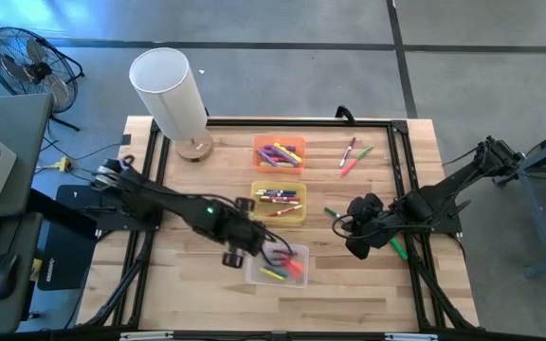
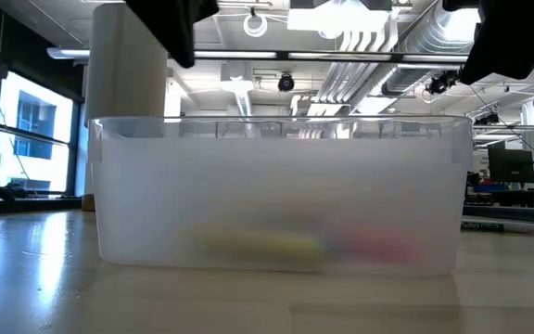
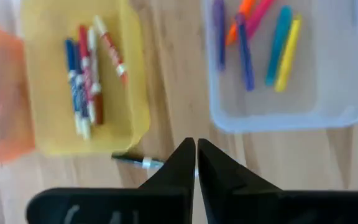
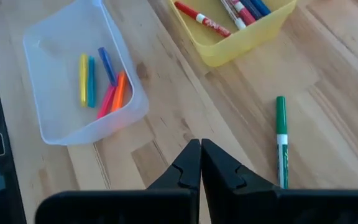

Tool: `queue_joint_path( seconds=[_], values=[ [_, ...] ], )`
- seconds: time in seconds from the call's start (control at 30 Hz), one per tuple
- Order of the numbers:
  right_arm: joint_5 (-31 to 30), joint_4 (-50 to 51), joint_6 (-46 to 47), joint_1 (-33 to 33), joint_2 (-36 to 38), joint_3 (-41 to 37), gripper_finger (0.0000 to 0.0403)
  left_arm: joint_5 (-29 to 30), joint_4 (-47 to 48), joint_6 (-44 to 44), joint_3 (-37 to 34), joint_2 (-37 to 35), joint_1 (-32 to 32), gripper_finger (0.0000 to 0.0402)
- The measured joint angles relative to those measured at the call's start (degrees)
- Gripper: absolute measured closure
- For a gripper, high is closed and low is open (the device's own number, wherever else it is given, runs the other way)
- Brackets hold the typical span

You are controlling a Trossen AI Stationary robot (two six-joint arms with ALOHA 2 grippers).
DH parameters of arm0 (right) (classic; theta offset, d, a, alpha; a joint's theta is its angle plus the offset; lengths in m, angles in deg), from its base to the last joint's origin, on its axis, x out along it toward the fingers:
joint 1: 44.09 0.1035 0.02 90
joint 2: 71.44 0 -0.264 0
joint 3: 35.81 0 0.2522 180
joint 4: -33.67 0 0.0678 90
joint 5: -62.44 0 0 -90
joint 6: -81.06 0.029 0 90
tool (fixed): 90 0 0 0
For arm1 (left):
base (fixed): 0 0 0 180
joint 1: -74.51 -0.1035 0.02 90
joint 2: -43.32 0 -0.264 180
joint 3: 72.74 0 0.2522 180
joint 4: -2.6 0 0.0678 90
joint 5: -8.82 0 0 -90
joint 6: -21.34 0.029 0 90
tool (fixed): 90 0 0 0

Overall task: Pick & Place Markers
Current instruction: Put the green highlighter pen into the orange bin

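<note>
Markers lie in three bins down the table's middle: an orange bin (image 1: 280, 153), a yellow bin (image 1: 280, 201) and a clear bin (image 1: 278, 267). Loose markers (image 1: 354, 156) rest on the wood at the far right, and a green marker (image 4: 281, 140) lies near my right gripper. A black marker (image 3: 135, 161) lies flat beside the yellow bin's corner. My left gripper (image 3: 196, 155) hangs shut and empty above the table between the yellow and clear bins. My right gripper (image 4: 199, 155) hangs shut and empty over bare wood to the right of the bins.
A tall white cylinder on a wooden foot (image 1: 169, 90) stands at the table's far left. Another green marker (image 1: 398, 248) lies under the right arm. A black frame (image 1: 401, 170) runs along the table's sides. The clear bin (image 2: 276, 195) fills the low view.
</note>
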Motion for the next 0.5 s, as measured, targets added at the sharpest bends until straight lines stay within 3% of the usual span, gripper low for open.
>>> queue_joint_path(
  seconds=[0.3, 0.5],
  values=[
    [1.6, 1.6, 0.6, -2.8, -1.2, 0.4, 0.0403, -1.1, -16.3, -6.7, -23.6, -18.4, -0.2, 0.0396],
    [11.0, 14.6, 5.8, -9.2, -10.6, 3.6, 0.0403, -2.4, -21.8, -9.5, -34.3, -27.1, -3.4, 0.0400]
  ],
)
